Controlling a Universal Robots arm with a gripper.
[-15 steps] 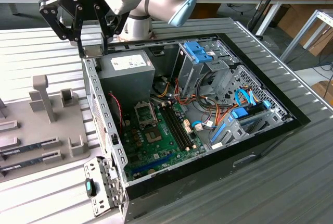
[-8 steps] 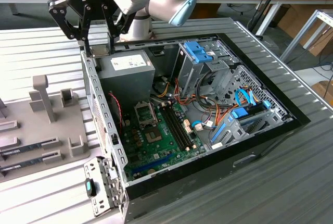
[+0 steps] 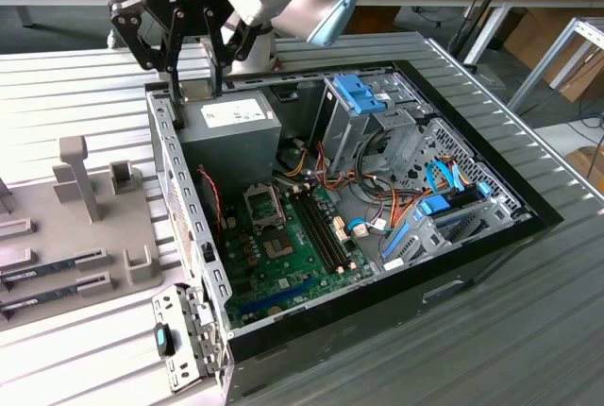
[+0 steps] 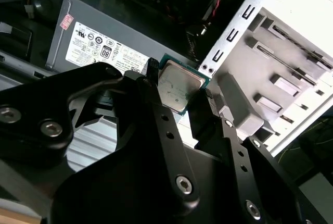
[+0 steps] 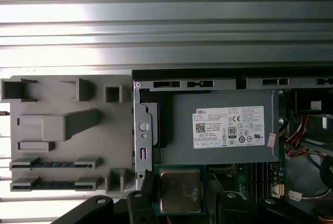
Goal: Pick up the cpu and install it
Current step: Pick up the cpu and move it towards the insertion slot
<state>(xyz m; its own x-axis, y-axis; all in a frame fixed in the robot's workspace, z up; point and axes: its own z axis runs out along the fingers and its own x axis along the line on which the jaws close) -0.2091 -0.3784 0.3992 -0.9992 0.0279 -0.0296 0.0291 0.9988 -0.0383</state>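
The cpu (image 4: 179,86), a flat square chip with a silver-grey top and thin green rim, sits between the black fingers of my gripper (image 4: 180,84), which is shut on two of its opposite edges. In the first wrist view the cpu (image 5: 180,190) hangs over the near end of the grey power-supply box (image 5: 223,130), by the case's side wall, still clamped in the gripper (image 5: 182,193). In the exterior view my gripper (image 3: 196,93) hovers above the far left corner of the open computer case (image 3: 396,76). The open cpu socket (image 3: 264,204) lies on the motherboard below, toward the front.
A grey holder tray (image 3: 85,227) with slots and dark memory sticks (image 3: 47,274) lies left of the case on the ribbed table. Inside the case are drive cages with blue clips (image 3: 359,94), bundled cables (image 3: 377,208) and the green motherboard (image 3: 293,255).
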